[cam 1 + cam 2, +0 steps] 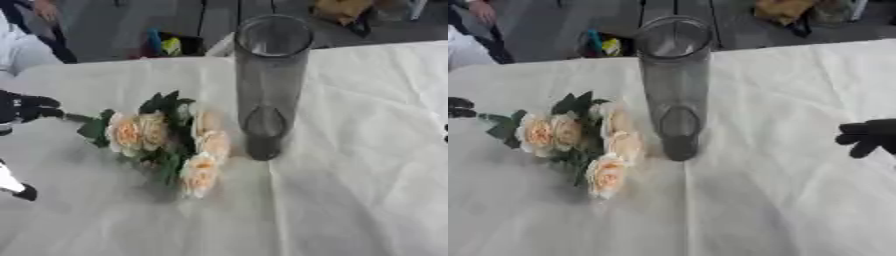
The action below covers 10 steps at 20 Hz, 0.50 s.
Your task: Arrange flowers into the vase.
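A tall smoky grey see-through vase (269,85) stands upright and empty on the white tablecloth (350,200), near the middle. To its left a bunch of peach roses (166,140) with green leaves lies on the cloth, heads toward the vase's base and stem (79,118) pointing left. My left hand (24,108), at the left edge, is open near the stem's end. In the right eye view my right hand (871,135) hovers at the right edge, well clear of the vase, fingers loosely bent and holding nothing.
The table's far edge (122,61) runs just behind the vase; beyond it are a dark floor, a bag with colourful items (166,46) and a yellow object (341,9). A white and black part (16,187) shows at the lower left edge.
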Tool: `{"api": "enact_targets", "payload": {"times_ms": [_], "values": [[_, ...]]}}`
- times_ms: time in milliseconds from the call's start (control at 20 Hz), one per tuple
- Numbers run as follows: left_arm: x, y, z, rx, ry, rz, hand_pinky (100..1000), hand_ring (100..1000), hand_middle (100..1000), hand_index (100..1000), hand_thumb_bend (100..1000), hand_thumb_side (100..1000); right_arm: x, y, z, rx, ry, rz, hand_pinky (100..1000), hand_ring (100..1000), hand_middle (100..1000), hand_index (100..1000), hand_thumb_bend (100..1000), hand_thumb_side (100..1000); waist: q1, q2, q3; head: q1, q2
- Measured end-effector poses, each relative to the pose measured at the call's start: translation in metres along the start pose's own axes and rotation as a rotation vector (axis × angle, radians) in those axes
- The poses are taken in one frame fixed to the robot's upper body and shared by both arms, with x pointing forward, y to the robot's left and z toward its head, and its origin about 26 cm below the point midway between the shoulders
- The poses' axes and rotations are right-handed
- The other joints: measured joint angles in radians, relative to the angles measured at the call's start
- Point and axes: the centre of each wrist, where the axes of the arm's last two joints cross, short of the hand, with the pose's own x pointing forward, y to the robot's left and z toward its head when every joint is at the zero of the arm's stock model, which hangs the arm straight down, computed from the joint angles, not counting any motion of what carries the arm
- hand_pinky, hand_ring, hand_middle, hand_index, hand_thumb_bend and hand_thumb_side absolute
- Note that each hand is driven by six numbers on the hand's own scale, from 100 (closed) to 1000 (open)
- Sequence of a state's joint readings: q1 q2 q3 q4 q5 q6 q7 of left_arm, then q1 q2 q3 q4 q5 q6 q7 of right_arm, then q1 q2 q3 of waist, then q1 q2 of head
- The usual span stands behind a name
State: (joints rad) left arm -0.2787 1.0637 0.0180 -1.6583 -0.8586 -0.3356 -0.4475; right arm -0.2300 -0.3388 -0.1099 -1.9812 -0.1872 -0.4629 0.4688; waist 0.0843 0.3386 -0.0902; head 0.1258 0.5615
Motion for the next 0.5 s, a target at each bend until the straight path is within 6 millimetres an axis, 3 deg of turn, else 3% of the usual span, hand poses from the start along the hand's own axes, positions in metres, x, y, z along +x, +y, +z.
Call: {"api": "enact_targets", "payload": {"times_ms": [200, 500], "values": [[0.0, -0.006, -0.005, -0.002, -0.011, 0.005, 794, 858, 933, 1000, 751, 571, 0.0, 0.0, -0.001, 0.002, -0.003, 0.0, 815, 696, 540, 817, 100, 1000, 0.0, 0.001, -0.004, 0.002, 0.0], [-0.001, -0.015, -0.011, -0.011, -0.015, 0.013, 788, 852, 930, 1000, 714, 553, 0.0, 0.0, -0.002, 0.003, -0.004, -0.001, 815, 696, 540, 817, 100, 1000, 0.0, 0.007, -0.008, 0.005, 0.0]]}}
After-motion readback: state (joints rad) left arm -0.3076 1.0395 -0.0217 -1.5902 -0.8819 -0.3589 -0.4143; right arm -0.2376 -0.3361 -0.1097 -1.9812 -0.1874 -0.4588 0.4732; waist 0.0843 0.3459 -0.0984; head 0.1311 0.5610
